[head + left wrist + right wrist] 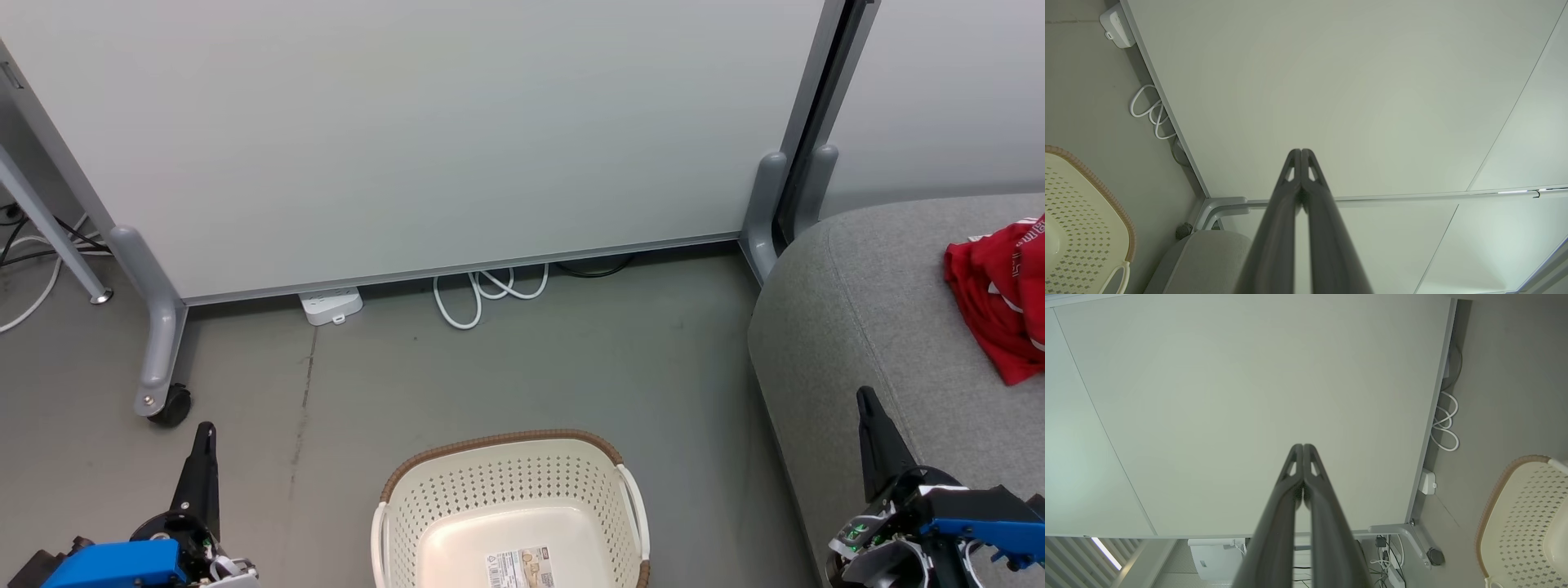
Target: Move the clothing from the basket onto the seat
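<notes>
Grey floor (490,367), left pincer (206,428) closed, pointing forward; right pincer (864,395) likewise

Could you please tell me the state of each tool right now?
Left tool: closed, holding nothing.
Right tool: closed, holding nothing.

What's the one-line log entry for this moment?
basket: looks empty | clothing: on seat | left gripper: shut, holding nothing | right gripper: shut, holding nothing
</notes>
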`<state>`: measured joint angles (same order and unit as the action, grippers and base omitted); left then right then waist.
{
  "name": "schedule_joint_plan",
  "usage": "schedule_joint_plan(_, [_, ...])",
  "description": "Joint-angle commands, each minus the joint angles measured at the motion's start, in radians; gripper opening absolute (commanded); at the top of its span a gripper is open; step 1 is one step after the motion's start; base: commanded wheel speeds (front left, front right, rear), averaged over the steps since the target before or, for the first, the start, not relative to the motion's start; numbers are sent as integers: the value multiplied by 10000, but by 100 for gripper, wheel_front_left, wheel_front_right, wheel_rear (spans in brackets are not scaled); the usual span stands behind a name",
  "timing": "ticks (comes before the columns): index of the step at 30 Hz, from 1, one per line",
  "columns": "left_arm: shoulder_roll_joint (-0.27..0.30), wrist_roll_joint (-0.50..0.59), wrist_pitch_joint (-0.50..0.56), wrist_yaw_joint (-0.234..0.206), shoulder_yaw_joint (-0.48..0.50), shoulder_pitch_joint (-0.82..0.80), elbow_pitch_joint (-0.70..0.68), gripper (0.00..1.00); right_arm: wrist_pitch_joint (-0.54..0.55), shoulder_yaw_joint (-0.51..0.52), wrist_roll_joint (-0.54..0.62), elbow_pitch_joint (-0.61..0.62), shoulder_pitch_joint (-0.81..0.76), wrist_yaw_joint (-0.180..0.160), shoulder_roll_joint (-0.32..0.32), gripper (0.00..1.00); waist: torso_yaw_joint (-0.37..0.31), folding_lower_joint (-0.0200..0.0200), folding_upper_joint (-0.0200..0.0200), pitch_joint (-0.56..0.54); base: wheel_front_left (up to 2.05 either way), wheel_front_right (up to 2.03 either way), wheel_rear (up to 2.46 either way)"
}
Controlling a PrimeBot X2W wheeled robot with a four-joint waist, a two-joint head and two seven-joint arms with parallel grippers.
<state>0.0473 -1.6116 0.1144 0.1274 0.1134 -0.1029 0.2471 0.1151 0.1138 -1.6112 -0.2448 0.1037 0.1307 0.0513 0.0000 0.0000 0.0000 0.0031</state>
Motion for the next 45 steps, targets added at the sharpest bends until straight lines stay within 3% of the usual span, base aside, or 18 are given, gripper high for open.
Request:
schedule_joint_plan(1, [56, -28, 28, 63, 24, -117, -35, 0, 16, 10, -35, -6, 109, 0, -21, 0, 0, 0, 0, 0, 0, 0, 0])
schedule_joint_plan(45, [57, -29, 27, 63, 23, -115, -36, 0, 15, 9, -35, -6, 108, 0, -22, 0, 0, 0, 0, 0, 0, 0, 0])
